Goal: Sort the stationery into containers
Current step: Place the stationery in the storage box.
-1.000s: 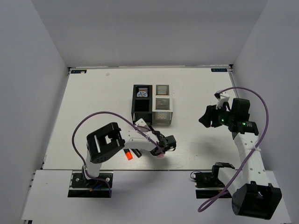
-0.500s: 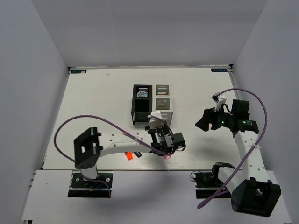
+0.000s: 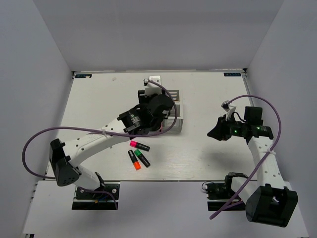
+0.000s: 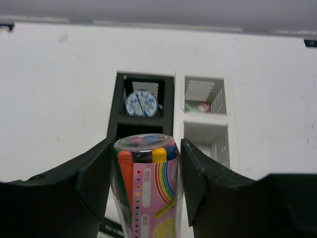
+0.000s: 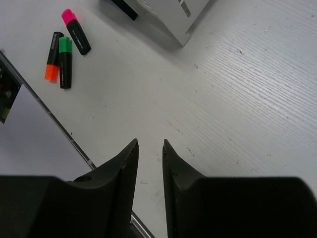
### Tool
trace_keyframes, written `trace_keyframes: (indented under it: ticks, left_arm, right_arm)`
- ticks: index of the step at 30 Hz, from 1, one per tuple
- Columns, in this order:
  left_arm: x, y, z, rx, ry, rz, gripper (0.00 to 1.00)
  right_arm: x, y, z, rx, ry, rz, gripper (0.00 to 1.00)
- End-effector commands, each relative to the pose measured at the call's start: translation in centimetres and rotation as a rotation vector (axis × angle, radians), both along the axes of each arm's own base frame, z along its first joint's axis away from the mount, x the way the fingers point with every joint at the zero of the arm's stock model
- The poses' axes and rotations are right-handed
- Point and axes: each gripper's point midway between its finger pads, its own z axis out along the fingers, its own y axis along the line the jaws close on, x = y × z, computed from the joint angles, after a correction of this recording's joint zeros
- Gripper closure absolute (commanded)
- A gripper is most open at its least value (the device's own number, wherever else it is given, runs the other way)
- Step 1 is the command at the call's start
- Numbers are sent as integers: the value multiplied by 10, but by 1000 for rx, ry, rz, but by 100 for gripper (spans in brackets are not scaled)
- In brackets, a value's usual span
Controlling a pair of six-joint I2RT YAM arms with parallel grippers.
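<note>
My left gripper (image 3: 157, 104) is shut on the pink capsule case (image 4: 146, 183) and holds it upright over the near black bin of the containers (image 3: 174, 115). In the left wrist view the gripper (image 4: 144, 148) looks down on the bins (image 4: 115, 106). The blue-white roll (image 4: 141, 103) lies in the far black bin. Green and pink items (image 4: 198, 106) lie in the far white bin. Three highlighters lie on the table in front of the bins: pink (image 3: 139, 145), green (image 3: 143, 158) and orange (image 3: 134, 160). My right gripper (image 3: 216, 130) hovers to the right, empty, with only a narrow gap between its fingers (image 5: 149, 144).
The right wrist view shows the highlighters, pink (image 5: 75, 31), green (image 5: 65, 62) and orange (image 5: 52, 55), near the table's front edge (image 5: 54, 124). White walls enclose the table on three sides. The left arm's purple cable loops over the left front.
My left arm has swung from the table's front up and back over the bins, carrying the pink case. The three highlighters are now uncovered. The right arm has barely moved.
</note>
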Motion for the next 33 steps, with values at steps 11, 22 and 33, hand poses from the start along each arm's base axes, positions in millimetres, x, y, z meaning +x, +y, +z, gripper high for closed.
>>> trace_keyframes:
  ticks: [11,22,33]
  left_arm:
    - [98,13,25,61,-177,96,100]
    - [116,28,-32,64,-103,132,100]
    - [126,38,-58,73,-75,164,100]
  right_arm:
    - [-3,8,9,34,-49,78,49]
    - [-4,8,6,42,-32,86,45]
    - [-5,8,2,45,-17,90,43]
